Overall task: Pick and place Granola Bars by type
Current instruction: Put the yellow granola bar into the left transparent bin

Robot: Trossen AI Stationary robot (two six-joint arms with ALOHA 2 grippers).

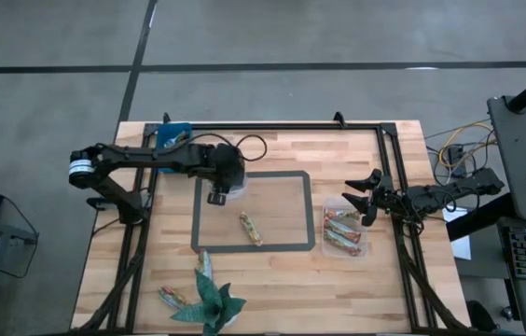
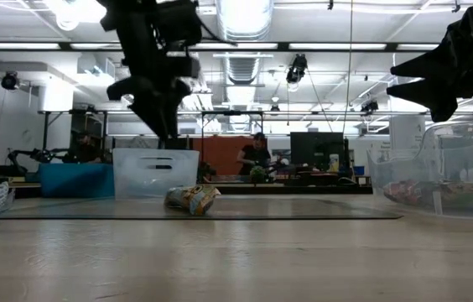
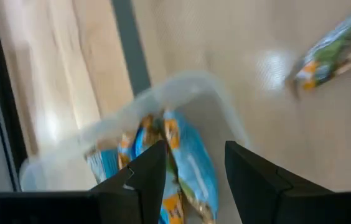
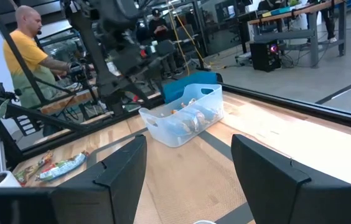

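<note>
Nearby – green potted plant point(image 1: 209, 301), blue bin point(image 1: 172, 135).

Blue bars point(image 3: 188, 174) in tub; brown bar point(image 1: 250, 228) mid-table.

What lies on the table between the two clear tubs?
One granola bar, lying inside the taped rectangle, between the left tub and right tub; high view.

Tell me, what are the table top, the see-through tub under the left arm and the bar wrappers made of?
The pale planked table top looks like sealed wood: grain and seams show. The clear rectangular tub seems to be thin plastic, as its contents show through. The shiny blue bar wrappers look like glossy foil or film.
</note>
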